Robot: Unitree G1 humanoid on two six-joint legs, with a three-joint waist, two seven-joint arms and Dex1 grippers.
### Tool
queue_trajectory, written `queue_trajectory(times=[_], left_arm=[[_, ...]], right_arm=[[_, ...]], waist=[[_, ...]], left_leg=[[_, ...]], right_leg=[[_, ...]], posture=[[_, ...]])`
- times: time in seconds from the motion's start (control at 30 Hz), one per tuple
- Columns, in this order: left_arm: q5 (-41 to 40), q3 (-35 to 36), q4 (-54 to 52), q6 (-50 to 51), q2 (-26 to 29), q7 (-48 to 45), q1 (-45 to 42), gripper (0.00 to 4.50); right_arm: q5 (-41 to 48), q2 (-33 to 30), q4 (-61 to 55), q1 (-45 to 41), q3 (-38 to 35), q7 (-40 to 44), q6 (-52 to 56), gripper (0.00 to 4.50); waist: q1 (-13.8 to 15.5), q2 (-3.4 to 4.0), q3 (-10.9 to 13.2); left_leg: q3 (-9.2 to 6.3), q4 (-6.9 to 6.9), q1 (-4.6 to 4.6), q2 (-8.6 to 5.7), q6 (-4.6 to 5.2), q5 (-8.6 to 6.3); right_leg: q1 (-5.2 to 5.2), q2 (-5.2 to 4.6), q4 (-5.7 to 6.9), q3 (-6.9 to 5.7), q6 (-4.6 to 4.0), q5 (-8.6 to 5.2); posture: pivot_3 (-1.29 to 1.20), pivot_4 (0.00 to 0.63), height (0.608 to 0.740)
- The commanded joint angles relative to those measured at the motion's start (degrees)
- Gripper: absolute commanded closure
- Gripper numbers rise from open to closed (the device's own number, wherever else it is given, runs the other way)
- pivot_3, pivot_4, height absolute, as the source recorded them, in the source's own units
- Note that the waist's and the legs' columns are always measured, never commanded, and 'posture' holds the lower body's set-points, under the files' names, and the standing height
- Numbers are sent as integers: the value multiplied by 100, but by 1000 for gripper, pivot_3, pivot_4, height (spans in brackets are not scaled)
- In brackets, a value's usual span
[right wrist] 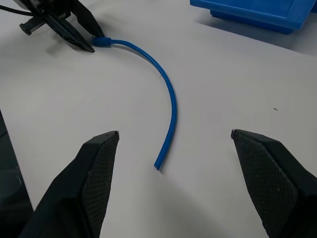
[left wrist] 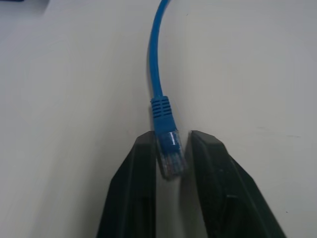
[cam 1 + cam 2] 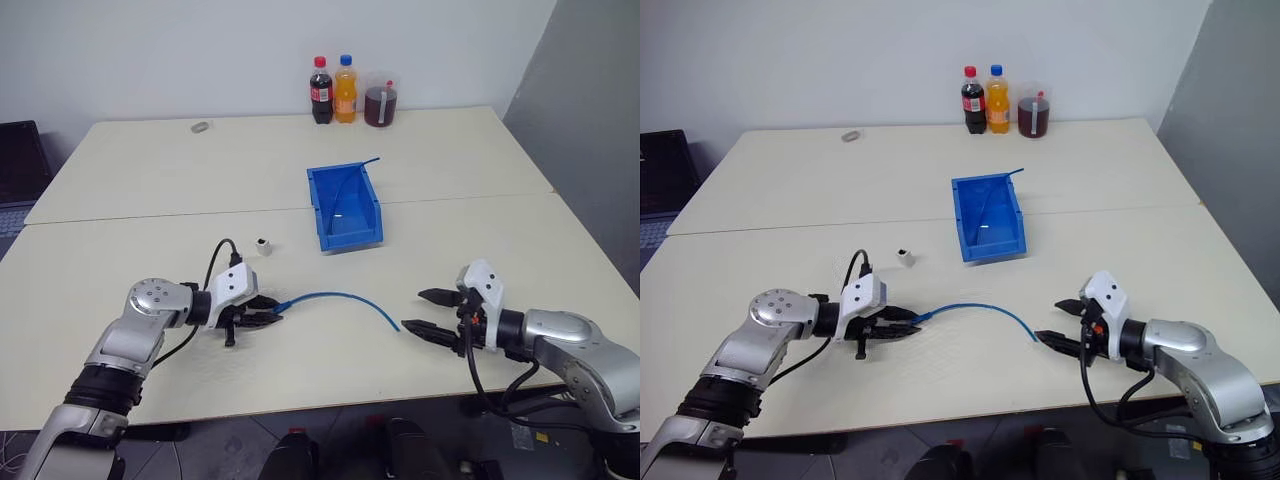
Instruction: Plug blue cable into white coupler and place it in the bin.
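White coupler [image 3: 263, 245] sits apart, between blue cable [image 3: 340, 298] and bin [image 3: 345, 212].

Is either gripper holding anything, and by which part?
Left gripper is still closing on the blue cable's clear plug end; right gripper is open, holding nothing.

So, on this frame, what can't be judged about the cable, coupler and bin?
- White coupler: too small in both eye views to tell which way its socket faces.
- Blue cable: in the left wrist view the left gripper covers the plug's sides, so its latch is hidden.
- Bin: the thin blue strand inside it is too small to identify, and the bin's edge is cropped in the right wrist view.
- Right gripper: open, near the cable's bare end.
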Motion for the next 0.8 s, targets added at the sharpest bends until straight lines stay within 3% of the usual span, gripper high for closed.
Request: queue_trajectory(times=[0.03,0.17,0.4,0.53,0.8], left_arm=[[213,-94,246,35,97,8,149,4266],[-191,30,-287,582,-134,61,-111,4272],[-1508,358,-1610,3017,-1244,937,-985,4272],[-2654,842,-1948,4623,-1894,1566,-1264,4272],[-3984,1164,-2205,5995,-2027,1637,-1457,4272]], right_arm=[[74,-117,-258,69,-162,-22,-125,653],[214,-59,-347,-76,-220,-144,-19,653],[1409,420,-560,-557,-593,-587,908,653],[2343,912,-483,-883,-903,-1231,1588,653],[3478,1478,24,-1425,-1243,-2131,2176,653]], waist=[[0,1,-1],[0,1,-1],[90,-14,8],[50,-14,7],[3,-13,8]], left_leg=[[0,0,1,0,0,0],[0,0,3,0,0,0],[-24,50,-22,-6,2,2],[-16,63,-15,-8,3,0],[-14,64,-11,-8,-4,4]], right_leg=[[1,0,0,0,0,0],[3,0,2,0,0,0],[15,0,1,-15,16,10],[26,-1,-1,-5,19,12],[19,1,16,0,19,13]], posture=[[0,150,740],[0,150,740],[0,150,740],[0,150,740],[0,150,740]])
